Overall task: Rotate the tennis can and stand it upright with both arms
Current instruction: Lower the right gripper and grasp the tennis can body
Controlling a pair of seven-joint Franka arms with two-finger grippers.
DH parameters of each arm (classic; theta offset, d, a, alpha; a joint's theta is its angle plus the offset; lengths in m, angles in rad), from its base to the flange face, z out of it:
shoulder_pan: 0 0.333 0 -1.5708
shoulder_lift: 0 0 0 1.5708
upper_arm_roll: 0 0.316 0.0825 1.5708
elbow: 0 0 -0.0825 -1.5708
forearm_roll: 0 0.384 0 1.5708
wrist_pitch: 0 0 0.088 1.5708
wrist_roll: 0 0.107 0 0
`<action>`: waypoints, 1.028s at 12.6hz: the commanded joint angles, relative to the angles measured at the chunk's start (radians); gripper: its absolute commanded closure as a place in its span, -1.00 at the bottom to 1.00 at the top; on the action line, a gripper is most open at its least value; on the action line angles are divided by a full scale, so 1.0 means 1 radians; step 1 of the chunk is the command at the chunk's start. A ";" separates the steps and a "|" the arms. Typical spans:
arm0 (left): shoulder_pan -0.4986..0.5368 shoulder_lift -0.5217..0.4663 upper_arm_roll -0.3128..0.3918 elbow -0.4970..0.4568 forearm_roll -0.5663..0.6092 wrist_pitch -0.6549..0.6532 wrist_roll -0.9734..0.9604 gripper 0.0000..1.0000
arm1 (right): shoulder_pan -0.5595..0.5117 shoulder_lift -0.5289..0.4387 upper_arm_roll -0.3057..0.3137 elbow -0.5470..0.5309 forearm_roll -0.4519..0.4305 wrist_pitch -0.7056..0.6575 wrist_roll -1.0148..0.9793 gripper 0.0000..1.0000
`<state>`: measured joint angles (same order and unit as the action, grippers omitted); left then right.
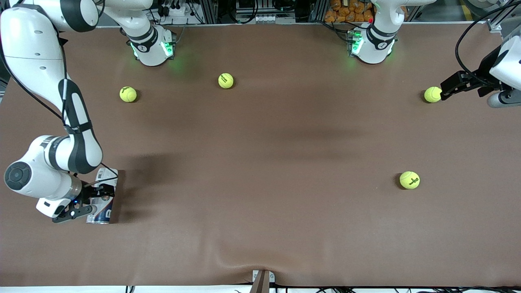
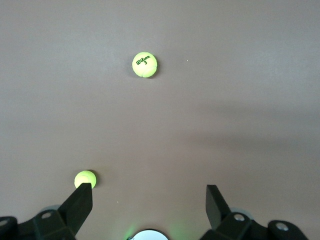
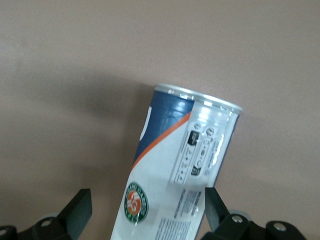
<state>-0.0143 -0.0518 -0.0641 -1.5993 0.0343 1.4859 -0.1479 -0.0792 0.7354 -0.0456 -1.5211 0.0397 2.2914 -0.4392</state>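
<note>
The tennis can (image 1: 104, 194) lies on its side on the brown table at the right arm's end, its silvery rim pointing toward the front camera. My right gripper (image 1: 91, 201) is low over it, open, with its fingers on either side of the can's body. In the right wrist view the can (image 3: 175, 175) shows its white-and-navy label between the fingers of my right gripper (image 3: 147, 210); one finger (image 3: 215, 207) is at the can's edge, the other stands apart from it. My left gripper (image 1: 445, 90) is open and empty, over the table at the left arm's end, beside a tennis ball (image 1: 432, 94). The left wrist view shows my left gripper (image 2: 149, 197) empty.
Three more tennis balls lie loose: one (image 1: 128, 94) and another (image 1: 226, 80) near the arm bases, one (image 1: 409, 180) nearer the front camera toward the left arm's end. The left wrist view shows two balls (image 2: 144, 64) (image 2: 85, 178). A bracket (image 1: 262, 280) sits at the table's front edge.
</note>
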 commanded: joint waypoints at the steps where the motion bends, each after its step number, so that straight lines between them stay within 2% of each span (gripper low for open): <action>1: 0.023 0.003 -0.003 0.010 -0.022 0.001 0.021 -1.00 | -0.008 0.022 0.000 0.019 0.023 0.022 -0.023 -1.00; 6: 0.028 0.003 -0.003 0.009 -0.022 0.001 0.021 -1.00 | -0.008 0.036 0.000 -0.002 0.022 0.014 -0.035 -1.00; 8: 0.027 0.012 -0.003 0.010 -0.022 0.001 0.021 -1.00 | -0.011 0.048 0.000 -0.002 0.022 0.013 -0.131 -1.00; 13: 0.025 0.027 -0.003 0.010 -0.022 0.005 0.021 -1.00 | -0.017 0.052 0.000 -0.021 0.022 0.011 -0.136 -1.00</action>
<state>0.0034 -0.0359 -0.0641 -1.5995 0.0343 1.4885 -0.1460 -0.0867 0.7895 -0.0523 -1.5359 0.0409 2.3045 -0.5455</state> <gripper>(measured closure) 0.000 0.000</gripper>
